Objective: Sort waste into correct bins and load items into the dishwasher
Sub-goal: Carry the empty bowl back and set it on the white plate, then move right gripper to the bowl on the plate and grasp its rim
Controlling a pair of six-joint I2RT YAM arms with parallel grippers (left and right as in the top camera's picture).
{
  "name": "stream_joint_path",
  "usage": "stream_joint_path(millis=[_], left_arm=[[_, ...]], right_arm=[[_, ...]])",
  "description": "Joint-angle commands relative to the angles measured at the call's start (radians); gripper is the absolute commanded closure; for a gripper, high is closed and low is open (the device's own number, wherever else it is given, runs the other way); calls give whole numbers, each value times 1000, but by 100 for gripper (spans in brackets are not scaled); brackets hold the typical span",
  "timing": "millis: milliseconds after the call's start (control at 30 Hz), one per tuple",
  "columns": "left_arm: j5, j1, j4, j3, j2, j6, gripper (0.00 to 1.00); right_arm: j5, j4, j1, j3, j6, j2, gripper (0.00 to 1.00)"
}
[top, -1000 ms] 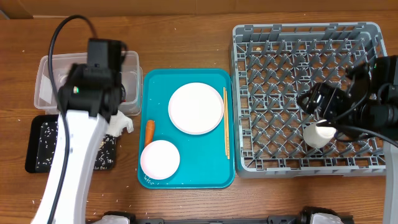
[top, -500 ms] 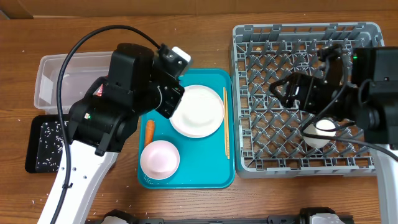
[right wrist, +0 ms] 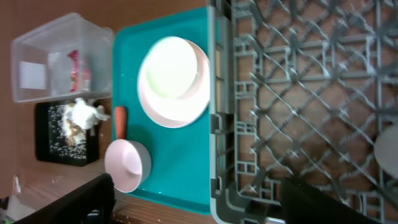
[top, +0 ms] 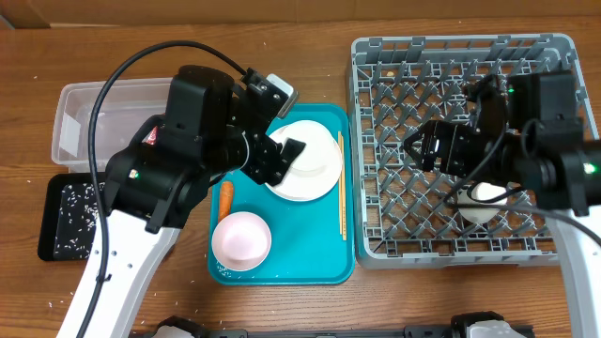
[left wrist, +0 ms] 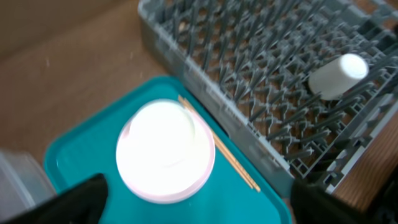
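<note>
Our left gripper [top: 282, 160] and right gripper [top: 423, 150] both gape empty; we judge dish loading underway, next pinching the plate [top: 317, 165] by its rim on the teal tray [top: 282, 272].

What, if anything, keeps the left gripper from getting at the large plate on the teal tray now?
Probably nothing, so likely yes. The left gripper hangs open right above the large plate, whose rim shows beneath a smaller white bowl; the chopsticks lie beside its rim, on the teal tray.

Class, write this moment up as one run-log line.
left gripper: open, over plate | right gripper: open, over dish rack | cup: in dish rack | carrot, pink bowl: on teal tray
</note>
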Motion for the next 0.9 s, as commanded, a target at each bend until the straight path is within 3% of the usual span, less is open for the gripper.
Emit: stream_joint_path(millis=[0,100,200,233,300,333,467,567,667,867], left_arm=[[-88,9,-43,5,86,-89,5],[-116,11,-92,5,168,-113,32],[-153,20,-106,5,251,-211,33],[-172,29,-118,5,283,-252,43],[-183,51,-137,5,332,-335,73],[-152,67,-137,5,354,-354,78],[-26,116,-95,5,399,-353,73],[-29,127,-85,5,434,-352,70],[-44,129,-121,5,466,-350,73],[61,190,-179,66,443,-349,57]], right_arm=[[48,-6,6,5,23,49,18],[-24,-3,24,5,-6,95,31],[-1,-11,71,5,2,143,33],[14,-8,84,5,14,156,32],[10,11,111,5,23,177,33],[10,24,130,5,23,188,33],[48,72,202,5,64,219,36],[119,113,248,5,151,238,37],[108,183,292,5,179,269,38],[142,277,374,5,293,386,44]])
